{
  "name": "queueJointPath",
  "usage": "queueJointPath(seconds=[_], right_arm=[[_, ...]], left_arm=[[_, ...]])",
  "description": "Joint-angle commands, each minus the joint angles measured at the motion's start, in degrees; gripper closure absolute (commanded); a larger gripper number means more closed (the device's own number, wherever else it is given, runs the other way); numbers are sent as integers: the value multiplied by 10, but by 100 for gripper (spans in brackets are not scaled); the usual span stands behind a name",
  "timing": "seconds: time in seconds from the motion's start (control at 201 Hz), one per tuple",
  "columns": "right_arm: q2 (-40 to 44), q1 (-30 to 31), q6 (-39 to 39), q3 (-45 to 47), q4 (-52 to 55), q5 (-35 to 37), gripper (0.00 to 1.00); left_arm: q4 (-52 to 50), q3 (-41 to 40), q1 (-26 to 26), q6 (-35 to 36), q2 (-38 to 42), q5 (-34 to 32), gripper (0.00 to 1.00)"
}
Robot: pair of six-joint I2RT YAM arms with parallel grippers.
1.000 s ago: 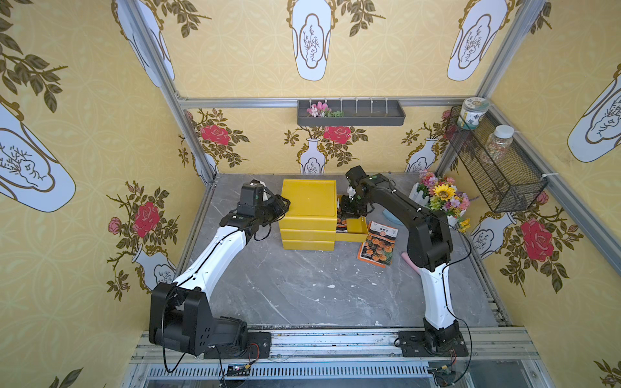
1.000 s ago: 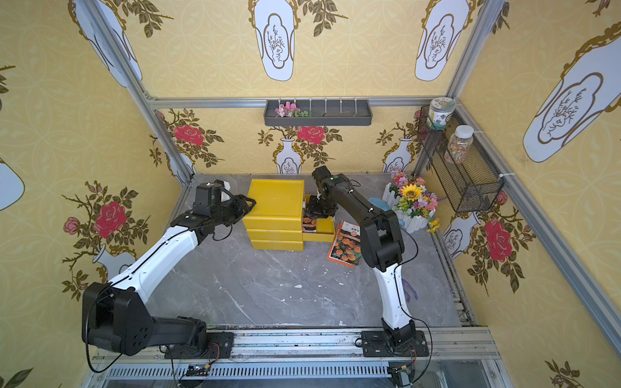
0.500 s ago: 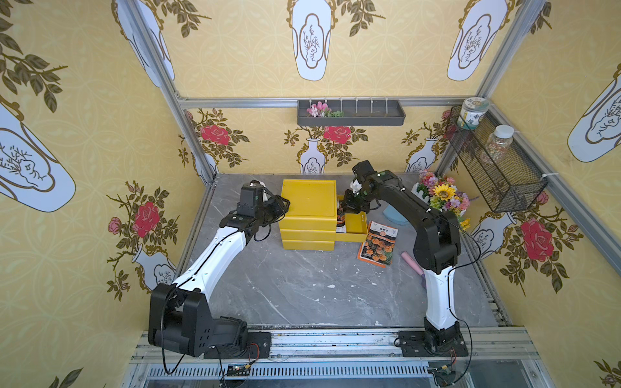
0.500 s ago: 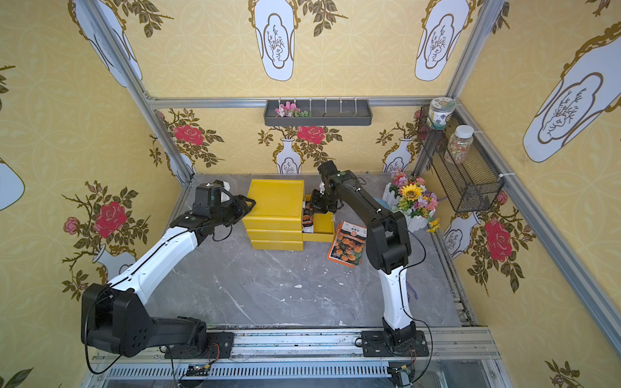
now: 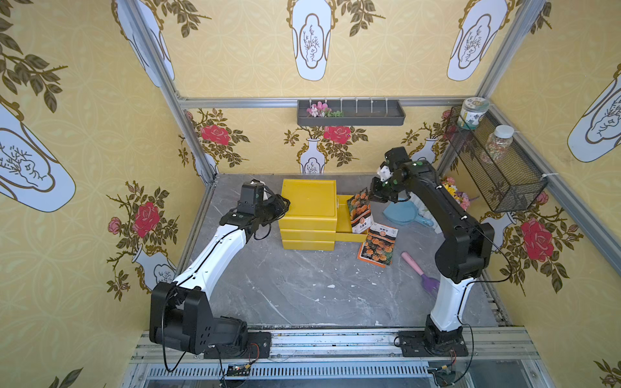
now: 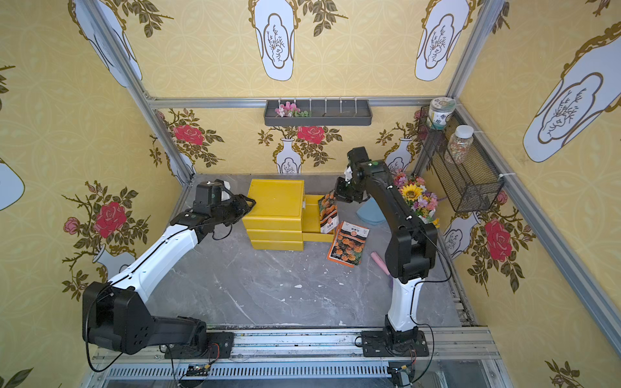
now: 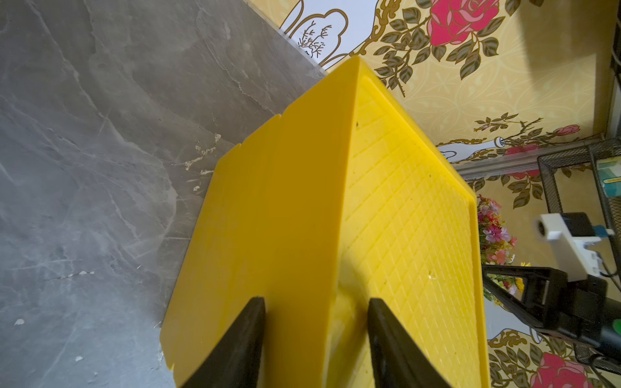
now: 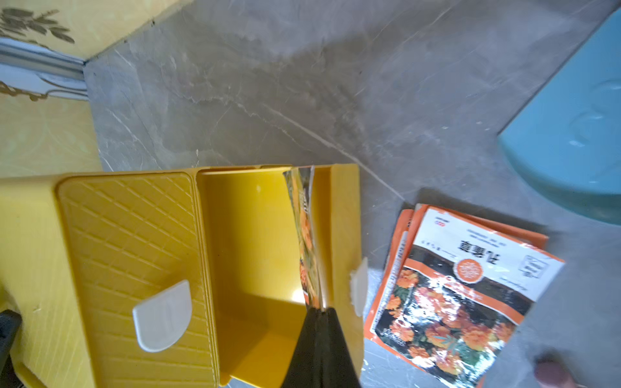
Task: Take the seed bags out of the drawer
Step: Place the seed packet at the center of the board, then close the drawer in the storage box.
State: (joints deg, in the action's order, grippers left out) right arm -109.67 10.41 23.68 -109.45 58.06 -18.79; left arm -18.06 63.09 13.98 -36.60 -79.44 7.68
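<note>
One marigold seed bag (image 5: 360,210) (image 6: 327,211) (image 8: 307,242) hangs nearly upright over the open drawer (image 5: 349,236) (image 6: 317,237) (image 8: 342,218). It is pinched at its top edge by the right gripper (image 5: 372,196) (image 6: 337,195) (image 8: 321,310), whose jaws are clamped tight on the packet. The right wrist view shows the bag edge-on, close to the drawer's front wall. Whether its lower edge touches the drawer floor cannot be told. The drawer is the middle one of three in the yellow chest (image 5: 309,201) (image 6: 275,201) (image 7: 302,201), pulled out toward the right arm's side, with its white pull tab (image 8: 358,290) on the front wall. On the grey marble-look tabletop (image 5: 302,285) just beside that front lies a small stack of seed bags (image 5: 378,243) (image 6: 347,243) (image 8: 463,285), the top one face up with orange marigolds. At the chest's far side the left gripper (image 5: 284,203) (image 6: 250,202) (image 7: 316,299) sits astride the upper edge. Its black fingers (image 7: 245,336) stand apart, one against the side wall and one over the ribbed top, and I cannot tell whether they squeeze the chest. A light-blue dustpan (image 5: 403,213) (image 8: 571,134) lies near the right gripper. A pink-handled purple trowel (image 5: 420,270) rests nearer the right arm's base, and a bouquet of flowers (image 6: 415,198) stands by the wall.
</note>
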Motion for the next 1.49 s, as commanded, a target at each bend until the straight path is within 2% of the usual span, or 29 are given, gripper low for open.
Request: queueJointPath(seconds=[0.0, 0.209, 0.324, 0.448, 0.752, 0.961, 0.991, 1.065, 1.13, 1.309, 1.488], right_arm=[[27, -42, -29, 13, 15, -8, 100], [67, -128, -44, 50, 14, -13, 100], [76, -141, -52, 81, 10, 0, 100], [80, -138, -43, 137, -16, -3, 100], [64, -73, 3, 257, -95, -5, 100], [53, -72, 0, 284, -90, 54, 100], [53, -72, -3, 284, -84, 68, 94], [53, -73, -7, 284, -78, 87, 69], [56, -71, -11, 281, -74, 96, 60], [50, -31, -17, 243, -61, 100, 54], [29, 22, 4, 201, -70, 50, 54]], left_arm=[[-68, -1, 1, 9, -9, 6, 47], [-71, 4, 2, 10, -10, 4, 47], [-70, 6, 1, 8, -12, 5, 47], [-70, 10, 2, 7, -13, 5, 47], [-70, 6, 2, 6, -11, 6, 47], [-70, 5, 2, 4, -7, 7, 47], [-70, 5, 2, 5, -7, 8, 47], [-70, 5, 2, 5, -7, 8, 47], [-71, 5, 2, 5, -7, 8, 47], [-72, 7, 2, 8, -7, 8, 47], [-76, 11, 2, 10, -7, 6, 46]])
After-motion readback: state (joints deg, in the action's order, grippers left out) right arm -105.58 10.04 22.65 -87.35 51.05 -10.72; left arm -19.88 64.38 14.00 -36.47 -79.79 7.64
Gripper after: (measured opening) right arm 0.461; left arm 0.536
